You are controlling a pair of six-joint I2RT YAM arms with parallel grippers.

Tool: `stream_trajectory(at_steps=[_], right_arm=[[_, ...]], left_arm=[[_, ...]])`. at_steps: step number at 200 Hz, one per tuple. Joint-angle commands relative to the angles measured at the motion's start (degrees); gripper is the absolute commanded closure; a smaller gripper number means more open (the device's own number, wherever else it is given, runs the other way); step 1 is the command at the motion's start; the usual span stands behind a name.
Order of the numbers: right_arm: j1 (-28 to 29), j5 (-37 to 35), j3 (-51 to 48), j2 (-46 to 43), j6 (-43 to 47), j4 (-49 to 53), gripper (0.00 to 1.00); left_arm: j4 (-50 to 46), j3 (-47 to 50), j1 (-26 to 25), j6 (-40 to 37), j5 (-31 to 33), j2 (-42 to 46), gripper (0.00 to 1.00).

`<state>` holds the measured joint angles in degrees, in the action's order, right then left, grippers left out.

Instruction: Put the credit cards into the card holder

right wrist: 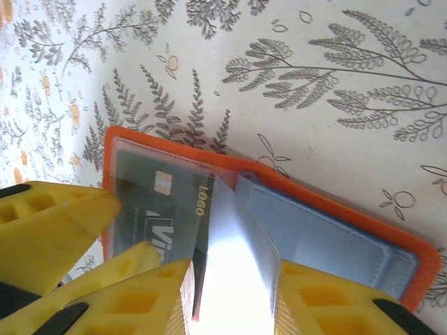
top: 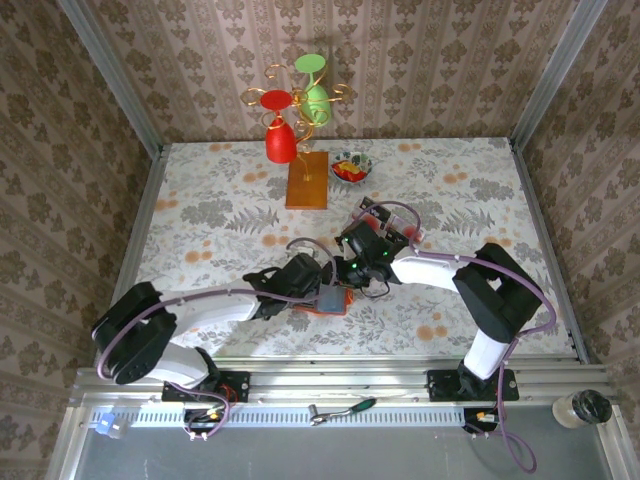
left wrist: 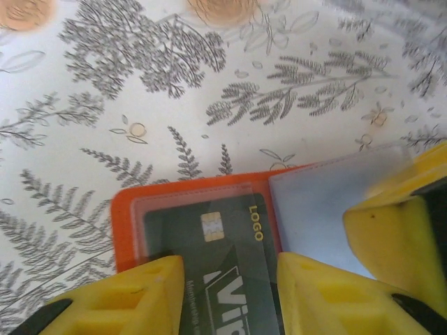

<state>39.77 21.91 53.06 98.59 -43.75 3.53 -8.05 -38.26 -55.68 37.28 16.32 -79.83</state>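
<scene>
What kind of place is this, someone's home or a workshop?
Probably a staged robot test booth: left arm and right arm bolted to a metal rail, wallpapered panels in metal frames, plus a goblet stand.

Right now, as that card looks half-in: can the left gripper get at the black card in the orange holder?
Probably yes: the black card lies between the fingers of the left gripper; the clear flap is up at the right gripper, not across it.

One card holder [left wrist: 126,230], one black card [left wrist: 223,255]
</scene>
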Motion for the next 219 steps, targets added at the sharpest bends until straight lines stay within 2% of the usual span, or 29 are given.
stream_trajectory(at_steps=[1,16,61,145,219], right_arm=[[1.0,1.8,2.4,-1.5,-1.1,1.7,0.66],[1.5,1.7,3.0,-1.5,-1.6,1.8,0.65],[3.7,1.6,6.5,0.5,-3.2,1.8,0.52],[6.1,1.3,12.6,9.9,-5.2,1.2,0.5],[5.6,0.9,11.6,11.0,-5.7,-0.3,0.5]], left_arm=[[0.0,1.8,1.6,1.0,0.7,4.1,0.58],[-0.4,3.1,2.7,1.0,0.6,6.6,0.58],[-2.3,6.2,6.2,0.7,0.2,14.0,0.57],[-4.9,9.1,9.4,0.1,-1.3,21.1,0.57],[-3.3,10.9,9.2,0.7,-3.2,19.5,0.58]])
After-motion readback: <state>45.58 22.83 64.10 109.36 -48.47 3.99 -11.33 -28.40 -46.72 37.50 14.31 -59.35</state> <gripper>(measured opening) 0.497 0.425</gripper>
